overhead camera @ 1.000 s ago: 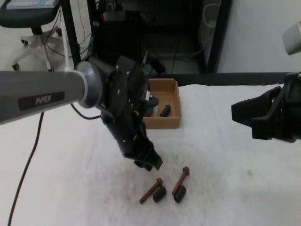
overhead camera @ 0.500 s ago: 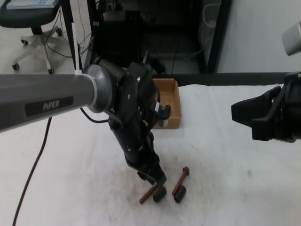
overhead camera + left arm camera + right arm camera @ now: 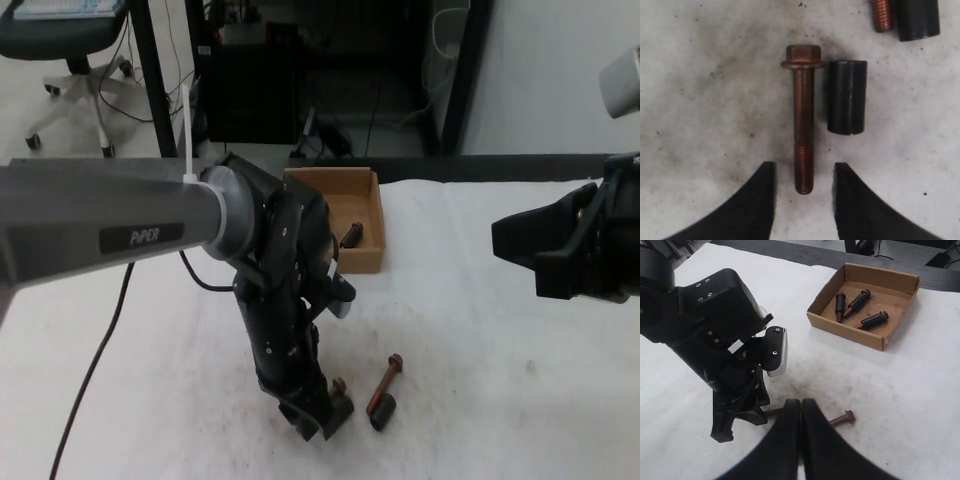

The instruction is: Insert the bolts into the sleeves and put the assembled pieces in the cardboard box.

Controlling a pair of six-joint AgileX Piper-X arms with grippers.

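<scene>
As taken from the high view, found the left gripper [image 3: 318, 420] down at the white cloth [image 3: 480, 400] over one bolt [image 3: 338, 385], with a second bolt [image 3: 388, 375] and second sleeve [image 3: 382, 412] just beside and the cardboard box [image 3: 362, 260] farther back. Confirmed from the left wrist view its fingers parted, straddling the bolt's threaded tip without visible contact, a black sleeve [image 3: 847, 97] lying parallel just beside the shank. Recorded from the right wrist view the right gripper [image 3: 801, 402] pressed closed on nothing, with three assembled pieces [image 3: 858, 301] lying in the box.
</scene>
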